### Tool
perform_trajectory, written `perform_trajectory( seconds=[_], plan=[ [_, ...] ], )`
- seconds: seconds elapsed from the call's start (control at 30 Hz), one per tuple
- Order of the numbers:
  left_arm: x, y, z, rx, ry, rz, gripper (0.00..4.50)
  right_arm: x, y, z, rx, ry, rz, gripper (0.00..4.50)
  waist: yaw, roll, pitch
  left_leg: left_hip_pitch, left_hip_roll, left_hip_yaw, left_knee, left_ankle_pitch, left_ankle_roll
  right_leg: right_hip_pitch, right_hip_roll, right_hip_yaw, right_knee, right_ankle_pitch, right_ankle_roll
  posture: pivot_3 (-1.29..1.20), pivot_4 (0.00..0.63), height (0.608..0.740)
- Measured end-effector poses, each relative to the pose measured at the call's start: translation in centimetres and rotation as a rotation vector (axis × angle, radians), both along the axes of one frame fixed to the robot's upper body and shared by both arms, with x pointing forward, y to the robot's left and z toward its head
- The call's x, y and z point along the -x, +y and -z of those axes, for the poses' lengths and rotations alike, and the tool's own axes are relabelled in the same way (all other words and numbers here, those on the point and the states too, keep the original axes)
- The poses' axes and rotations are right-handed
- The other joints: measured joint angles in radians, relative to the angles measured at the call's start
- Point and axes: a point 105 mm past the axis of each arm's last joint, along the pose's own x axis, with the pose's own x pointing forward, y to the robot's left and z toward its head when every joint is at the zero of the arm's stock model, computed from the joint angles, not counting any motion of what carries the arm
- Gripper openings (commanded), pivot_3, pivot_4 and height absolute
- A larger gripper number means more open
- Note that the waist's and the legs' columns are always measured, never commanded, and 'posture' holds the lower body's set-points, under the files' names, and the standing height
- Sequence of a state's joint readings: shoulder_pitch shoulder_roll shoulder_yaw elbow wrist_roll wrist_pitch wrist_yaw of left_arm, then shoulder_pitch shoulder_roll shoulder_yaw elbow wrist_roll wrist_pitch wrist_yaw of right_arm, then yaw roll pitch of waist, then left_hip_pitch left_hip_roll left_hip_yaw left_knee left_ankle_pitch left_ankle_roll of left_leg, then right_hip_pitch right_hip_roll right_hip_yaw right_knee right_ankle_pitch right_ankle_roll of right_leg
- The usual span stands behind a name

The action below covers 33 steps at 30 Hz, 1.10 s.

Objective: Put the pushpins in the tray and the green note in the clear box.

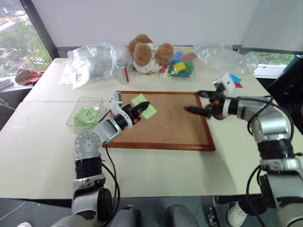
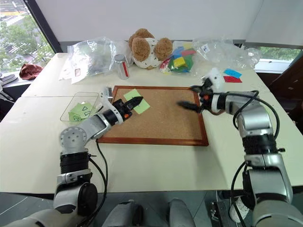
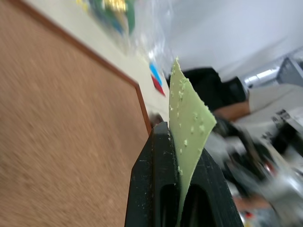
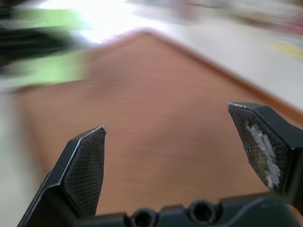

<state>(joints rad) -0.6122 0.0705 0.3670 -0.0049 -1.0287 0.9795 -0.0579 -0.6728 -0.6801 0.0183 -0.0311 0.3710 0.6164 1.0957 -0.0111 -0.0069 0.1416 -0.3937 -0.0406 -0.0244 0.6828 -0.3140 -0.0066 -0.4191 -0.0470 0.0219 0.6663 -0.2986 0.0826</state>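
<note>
Left gripper point(image 1: 144, 105) sits center-left of frame over the corkboard point(image 1: 170, 127), fingers pressed together pinching the green note point(image 3: 188, 123); the note sticks up between the pads. Right gripper point(image 1: 198, 101) sits right of center above the board's right edge, fingers spread wide, holding nothing. Clear box point(image 1: 79, 111) is left of the board, triangle-marked green notes point(image 1: 87, 116) inside. Can't make out the pushpins or tray.

Cream table point(image 1: 156, 170) before a white wall point(image 1: 142, 19), daylit windows point(image 1: 19, 42) at both corners.
</note>
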Motion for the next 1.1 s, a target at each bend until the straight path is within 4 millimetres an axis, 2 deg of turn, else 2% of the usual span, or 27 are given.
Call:
perform_trajectory(
  seconds=[0.1, 0.2, 0.27, 0.4, 0.47, 0.57, 0.67, 0.77, 0.8, 0.83, 0.97, 1.03, 1.07, 1.1],
  plan=[
    [-0.1, 1.4, -1.6, -0.053, -0.074, -0.1, 0.0, 2.3, 2.0, -1.0, 0.004, -0.018, -0.114, 4.48, 0.001, 0.0, 0.0, 0.001, 0.0, 0.0, 0.001, 0.0, 0.0, 0.001, 0.0, 0.0, 0.0, 0.0, 0.0, 0.0, 0.15, 0.74],
    [-0.5, 3.4, -2.9, -0.116, -0.11, -0.224, 0.0, 3.3, 3.0, -0.8, 0.02, -0.019, -0.16, 4.48, 0.002, 0.0, 0.0, 0.001, 0.0, 0.0, 0.0, 0.0, 0.0, 0.001, 0.0, 0.0, 0.0, 0.0, 0.0, 0.0, 0.15, 0.74],
    [-1.0, 5.9, -3.9, -0.165, -0.124, -0.341, 0.0, 3.4, 3.5, -0.4, 0.028, -0.005, -0.172, 4.48, 0.0, 0.0, 0.0, 0.001, 0.0, 0.0, 0.0, 0.0, 0.0, 0.0, 0.0, 0.0, 0.0, 0.0, 0.0, 0.0, 0.15, 0.74],
    [-1.3, 12.7, -5.9, -0.324, -0.139, -0.598, 0.0, 3.2, 3.5, -0.2, 0.029, -0.009, -0.156, 4.48, -0.002, 0.0, 0.0, 0.001, 0.0, 0.0, -0.002, 0.0, 0.0, -0.001, 0.0, 0.0, 0.001, 0.0, 0.0, 0.0, 0.15, 0.74],
    [-1.5, 15.7, -5.2, -0.407, -0.081, -0.696, 0.0, 3.2, 3.7, -0.1, 0.031, -0.012, -0.157, 4.48, 0.0, 0.0, 0.0, 0.001, 0.0, 0.0, -0.001, 0.0, 0.0, -0.001, 0.0, 0.0, 0.0, 0.0, 0.0, 0.0, 0.15, 0.74],
    [-1.8, 17.6, -2.9, -0.473, 0.031, -0.73, 0.0, 3.1, 4.0, 0.1, 0.025, -0.015, -0.159, 4.48, 0.008, -0.001, 0.0, 0.0, 0.0, 0.0, 0.0, 0.0, 0.001, 0.0, 0.0, 0.0, 0.0, 0.0, 0.0, 0.0, 0.15, 0.74],
    [-2.1, 17.7, -0.5, -0.517, 0.136, -0.678, 0.0, 3.0, 4.3, 0.1, 0.019, -0.024, -0.16, 4.48, 0.017, -0.002, 0.001, 0.0, 0.0, 0.0, 0.0, 0.0, 0.001, 0.0, -0.001, 0.0, 0.0, 0.0, 0.0, 0.0, 0.15, 0.74],
    [-2.2, 16.9, 1.0, -0.552, 0.195, -0.576, 0.0, 2.9, 4.4, 0.1, 0.019, -0.032, -0.153, 4.48, 0.019, -0.002, 0.001, -0.001, 0.0, 0.0, 0.0, 0.0, 0.001, -0.002, -0.001, 0.0, 0.0, 0.0, 0.0, 0.0, 0.15, 0.74],
    [-2.2, 16.7, 1.3, -0.562, 0.211, -0.542, 0.55, 2.9, 4.4, 0.1, 0.019, -0.036, -0.15, 4.5, 0.019, -0.002, 0.001, -0.002, 0.0, 0.0, 0.0, 0.0, 0.001, -0.003, -0.001, 0.0, 0.0, 0.0, 0.0, 0.0, 0.15, 0.74],
    [-2.2, 16.5, 1.4, -0.567, 0.222, -0.518, 0.81, 2.9, 4.4, 0.1, 0.019, -0.038, -0.146, 4.5, 0.018, -0.002, 0.001, -0.002, 0.0, 0.0, 0.0, 0.0, 0.001, -0.003, -0.001, 0.0, 0.0, 0.0, 0.0, 0.0, 0.15, 0.74],
    [-2.2, 16.5, 1.3, -0.568, 0.253, -0.474, 2.77, 2.8, 4.2, 0.5, 0.024, -0.041, -0.13, 4.5, 0.016, -0.002, 0.001, -0.003, 0.0, 0.0, 0.0, 0.0, 0.001, -0.004, -0.001, 0.0, 0.0, 0.0, 0.0, 0.0, 0.15, 0.74],
    [-2.0, 16.4, 1.6, -0.573, 0.271, -0.456, 3.9, 2.8, 4.1, 0.6, 0.031, -0.045, -0.121, 4.5, 0.013, -0.002, 0.001, -0.003, 0.0, 0.0, 0.0, 0.0, 0.001, -0.004, -0.001, 0.0, 0.001, 0.0, 0.0, 0.0, 0.15, 0.74],
    [-1.8, 16.5, 1.6, -0.582, 0.28, -0.452, 4.34, 2.7, 4.1, 0.6, 0.034, -0.051, -0.12, 4.5, 0.012, -0.002, 0.001, -0.003, 0.0, 0.0, 0.0, 0.0, 0.001, -0.005, 0.0, 0.0, 0.001, 0.0, 0.0, 0.0, 0.15, 0.74],
    [-1.7, 16.7, 1.6, -0.594, 0.287, -0.454, 4.47, 2.7, 4.0, 0.6, 0.037, -0.055, -0.116, 4.5, 0.009, -0.002, 0.001, -0.003, 0.0, 0.0, 0.0, 0.0, 0.001, -0.005, 0.0, 0.0, 0.001, 0.0, 0.0, 0.0, 0.15, 0.74]
  ],
)
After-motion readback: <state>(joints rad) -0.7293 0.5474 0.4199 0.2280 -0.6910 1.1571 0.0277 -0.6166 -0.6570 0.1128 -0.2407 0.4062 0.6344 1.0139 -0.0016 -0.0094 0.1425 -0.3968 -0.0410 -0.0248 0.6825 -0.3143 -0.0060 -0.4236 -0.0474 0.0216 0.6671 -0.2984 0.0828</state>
